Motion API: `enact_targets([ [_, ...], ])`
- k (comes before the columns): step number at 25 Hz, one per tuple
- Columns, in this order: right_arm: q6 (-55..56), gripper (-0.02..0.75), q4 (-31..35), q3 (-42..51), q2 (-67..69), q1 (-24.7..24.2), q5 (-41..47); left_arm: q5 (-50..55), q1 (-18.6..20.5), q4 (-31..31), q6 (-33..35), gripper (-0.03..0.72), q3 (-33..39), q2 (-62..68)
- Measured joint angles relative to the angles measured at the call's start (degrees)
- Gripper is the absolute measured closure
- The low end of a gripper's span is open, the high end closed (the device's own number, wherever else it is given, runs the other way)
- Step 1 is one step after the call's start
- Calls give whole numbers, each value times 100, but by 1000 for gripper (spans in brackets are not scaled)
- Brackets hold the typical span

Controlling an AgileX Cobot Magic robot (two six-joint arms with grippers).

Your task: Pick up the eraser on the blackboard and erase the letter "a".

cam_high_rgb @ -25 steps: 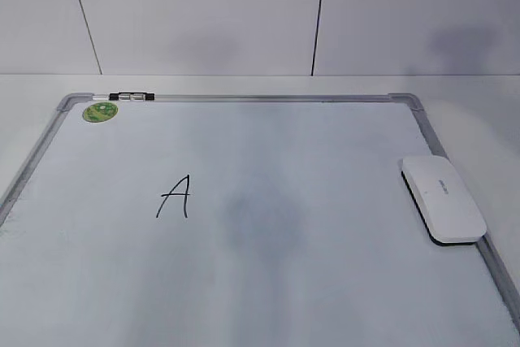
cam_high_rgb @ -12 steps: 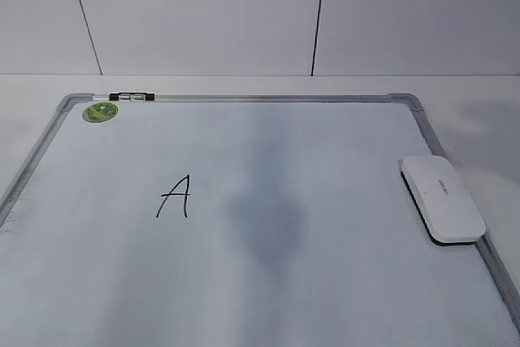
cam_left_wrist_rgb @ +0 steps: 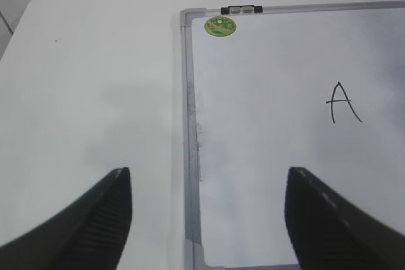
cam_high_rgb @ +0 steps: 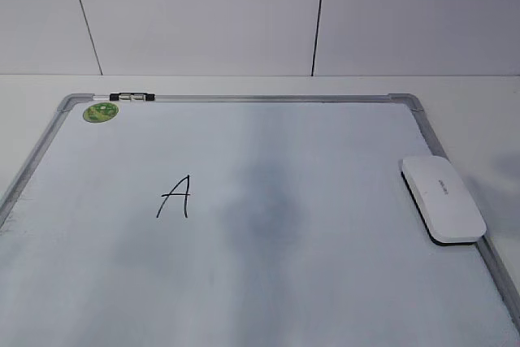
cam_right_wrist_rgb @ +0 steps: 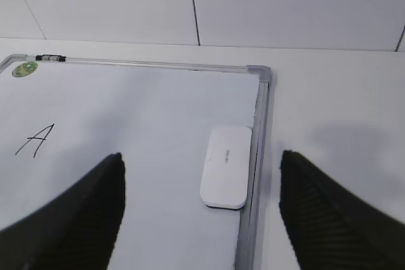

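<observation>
The white oblong eraser (cam_high_rgb: 443, 198) lies flat on the blackboard (cam_high_rgb: 244, 98) against its right frame; it also shows in the right wrist view (cam_right_wrist_rgb: 226, 167). A tall capital "A" (cam_high_rgb: 175, 197) is written left of the middle. No lowercase "a" shows on the board. A dim grey patch (cam_high_rgb: 264, 213) lies at the board's middle. My right gripper (cam_right_wrist_rgb: 201, 156) is open and empty, above and in front of the eraser. My left gripper (cam_left_wrist_rgb: 209, 175) is open and empty over the board's left frame (cam_left_wrist_rgb: 188, 93). Neither gripper shows in the exterior view.
A green round sticker (cam_high_rgb: 100, 111) sits in the board's far left corner beside a small black and silver clip (cam_high_rgb: 130, 97) on the top frame. White table (cam_left_wrist_rgb: 88, 93) surrounds the board. A white panelled wall (cam_high_rgb: 203, 14) stands behind.
The grey shadows on the board's middle and on the table right of the board have shifted and faded. The eraser and the "A" have not moved.
</observation>
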Motion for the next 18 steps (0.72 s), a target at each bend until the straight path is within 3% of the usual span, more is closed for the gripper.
enact_targets([
  [18, -3, 158, 21, 922, -2016, 0, 1153, 639, 0, -23, 0, 123, 636, -1594],
])
